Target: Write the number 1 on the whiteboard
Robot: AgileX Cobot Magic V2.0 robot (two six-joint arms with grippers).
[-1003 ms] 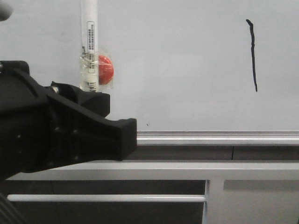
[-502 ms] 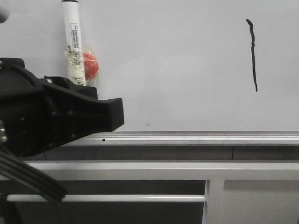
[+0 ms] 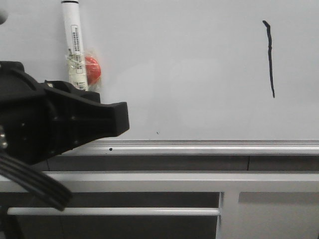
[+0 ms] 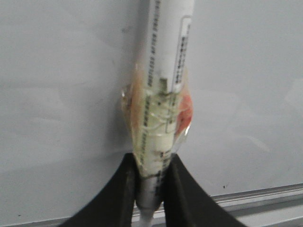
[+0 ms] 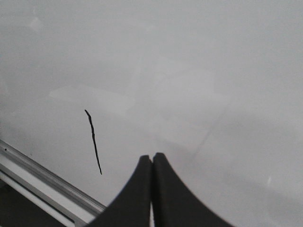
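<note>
Since the earlier frames your left gripper (image 3: 75, 112) has slid toward the left side of the front view and a touch upward, carrying the marker (image 3: 74, 42) with it; the number 1 (image 3: 269, 57) has not changed.

You now have the left arm low and to the left in the front view, its black body filling that corner, with the fingers reaching forward toward the whiteboard (image 3: 189, 74). In the left wrist view its two fingers (image 4: 120, 194) are pinched tight around the lower barrel of the white marker, which stands nearly upright, leaning slightly. A wrap of clear tape with a red piece (image 3: 92, 68) under it sits on the barrel just above the fingers. You cannot tell from these views whether the marker touches the board.

Your right gripper (image 5: 151, 184) shows only in its own wrist view: the fingers are pressed together with nothing between them, pointed at the board near the stroke.

The number 1 sits on the board's upper right in the front view, well apart from the marker, above the silver rail (image 3: 209, 146).
</note>
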